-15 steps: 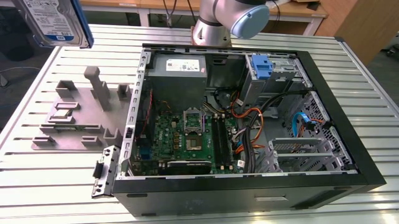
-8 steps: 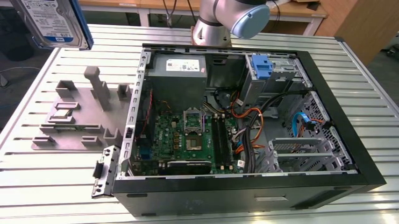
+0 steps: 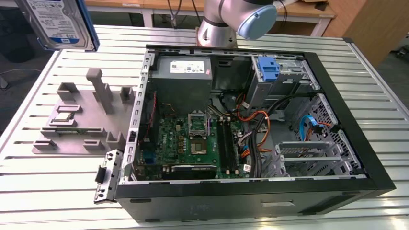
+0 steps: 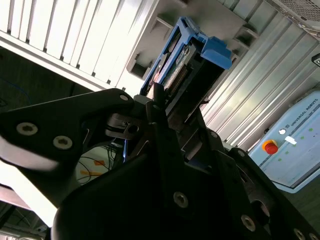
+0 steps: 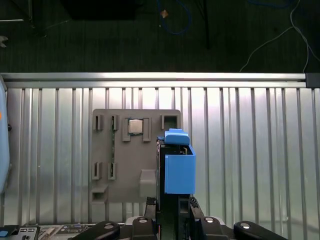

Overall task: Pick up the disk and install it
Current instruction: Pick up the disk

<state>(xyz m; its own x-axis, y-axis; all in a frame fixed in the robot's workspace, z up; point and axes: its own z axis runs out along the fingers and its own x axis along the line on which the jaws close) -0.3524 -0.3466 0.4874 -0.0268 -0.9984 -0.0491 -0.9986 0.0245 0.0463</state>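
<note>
Ribbed metal worktop [image 3: 38,191] carries an open computer case [image 3: 374,158] and a grey tray [image 3: 96,103]. Above the tray, the end effector [image 5: 170,204] is clenched on one end of the disk [image 5: 179,172]. It is probably stiff, weighty and shock-sensitive, so the metal body is a safer hold than the plastic bracket.

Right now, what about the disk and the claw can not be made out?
Exterior view: the disk is cut off by the picture's top edge, so its upper part is lost.
First wrist view: the disk stands edge-on, so its label face is hidden; the claw covers its gripped end.
Second wrist view: the claw's dark body hides most of the disk.
</note>
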